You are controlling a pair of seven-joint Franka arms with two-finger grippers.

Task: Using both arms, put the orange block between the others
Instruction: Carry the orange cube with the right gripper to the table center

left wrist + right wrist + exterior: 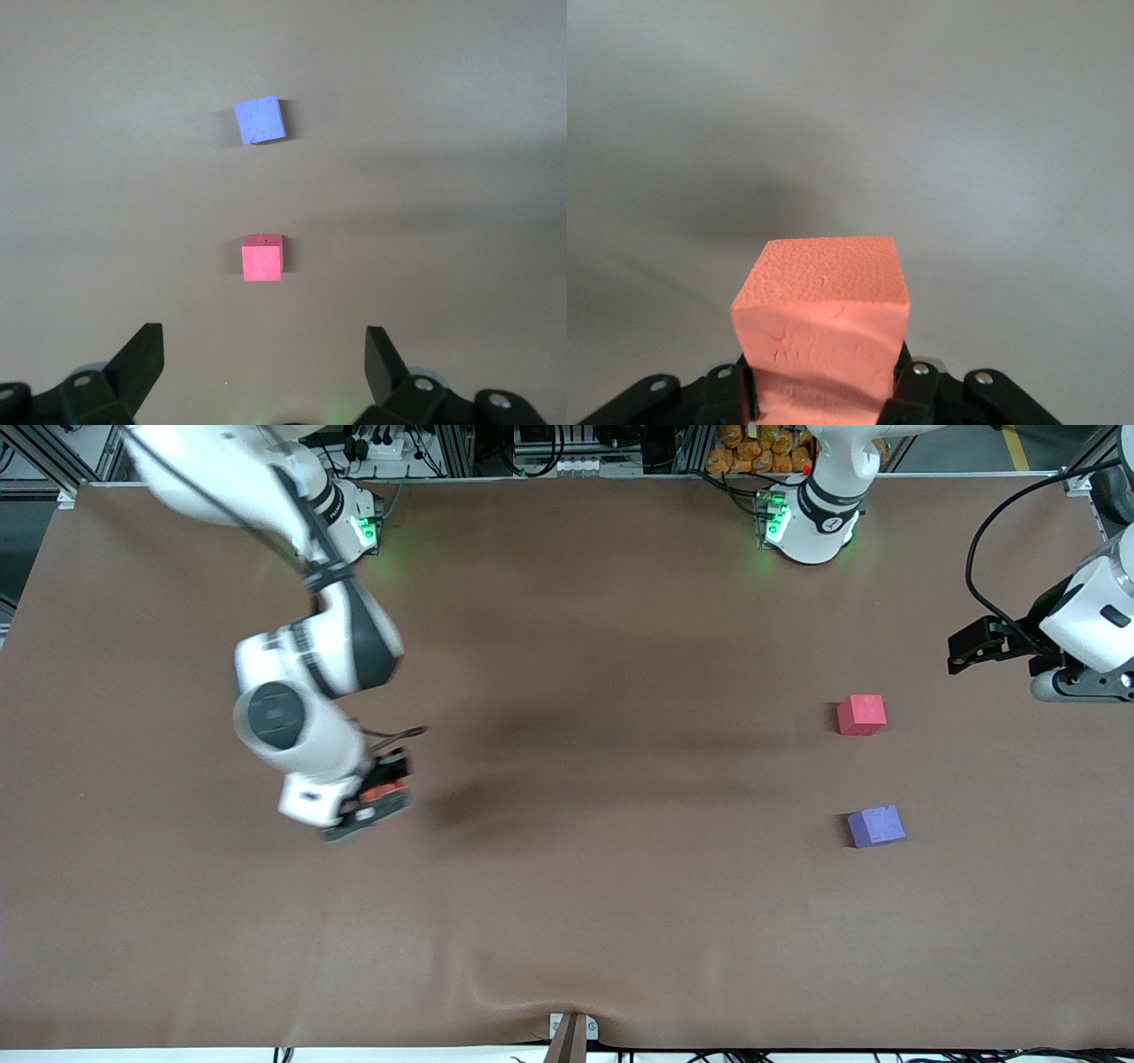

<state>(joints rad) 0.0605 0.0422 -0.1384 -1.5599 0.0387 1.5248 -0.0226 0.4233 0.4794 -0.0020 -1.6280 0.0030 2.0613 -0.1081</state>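
Observation:
The orange block [383, 789] sits squeezed between the fingers of my right gripper [379, 795], which is shut on it above the brown table toward the right arm's end. In the right wrist view the orange block [824, 310] fills the right gripper [824, 394]. The red-pink cube [861, 715] and the purple-blue cube [875, 825] stand apart toward the left arm's end, the purple-blue one nearer the front camera. My left gripper [974, 642] hangs open and empty beside them. In its wrist view the left gripper [264, 354] faces the red-pink cube [262, 258] and the purple-blue cube [260, 119].
A brown cloth covers the table [620, 903]. A small clamp [571, 1035] sits at the table's edge nearest the front camera. The arms' green-lit bases [802, 522] stand along the edge farthest from it. A black cable [983, 540] loops by the left arm.

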